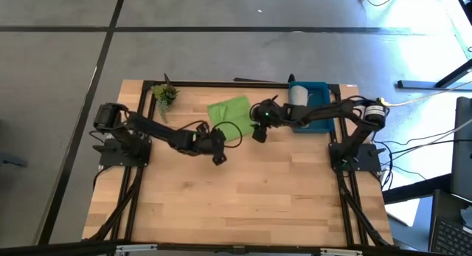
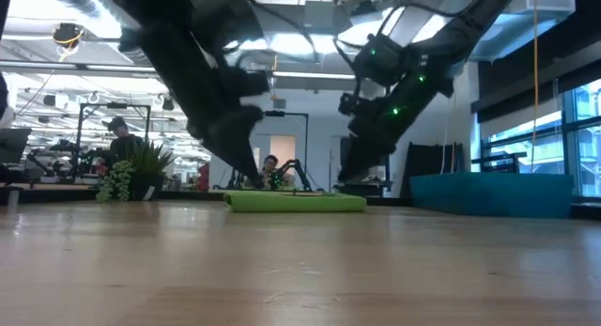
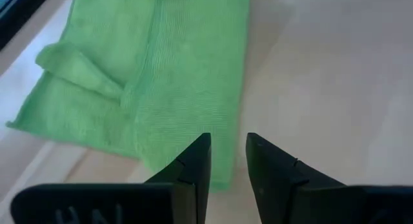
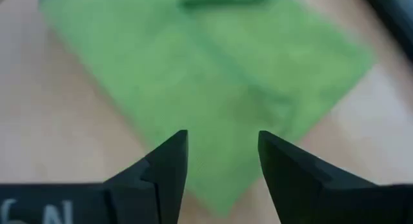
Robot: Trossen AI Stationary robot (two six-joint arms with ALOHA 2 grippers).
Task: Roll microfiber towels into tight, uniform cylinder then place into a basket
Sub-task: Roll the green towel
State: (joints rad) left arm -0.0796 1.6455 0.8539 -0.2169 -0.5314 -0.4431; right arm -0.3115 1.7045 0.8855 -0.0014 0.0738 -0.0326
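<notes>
I think I am about halfway. The grey towel [image 1: 299, 94] looks rolled up, and it sits inside the blue basket [image 1: 318, 88]. That part looks done to me. The green towel [image 1: 228, 111] is not rolled yet. It lies flat on the wooden table [image 1: 243, 197], folded over on itself, with one little corner flipped up. It is near the basket but not in it. So I still have to roll the green one tight and put it in next to the grey one.

My right gripper [image 4: 221, 153] hangs just over the green towel. Its two fingers stand apart with a clear gap, and I see green cloth through the gap and past the tips. Nothing is pinched between them. I cannot tell if the tips touch the cloth or float a bit above it.

My left gripper [image 3: 228, 153] is at the other side of the green towel. Its fingers are also apart, but the gap is smaller. One finger [image 3: 191, 162] is over the edge of the cloth, and the other is over bare wood just beside the cloth. It holds nothing.

From the low view, the towel is a thin green strip lying between my two grippers. A small green plant [image 1: 165, 95] stands off to the side, well away from my fingers.
</notes>
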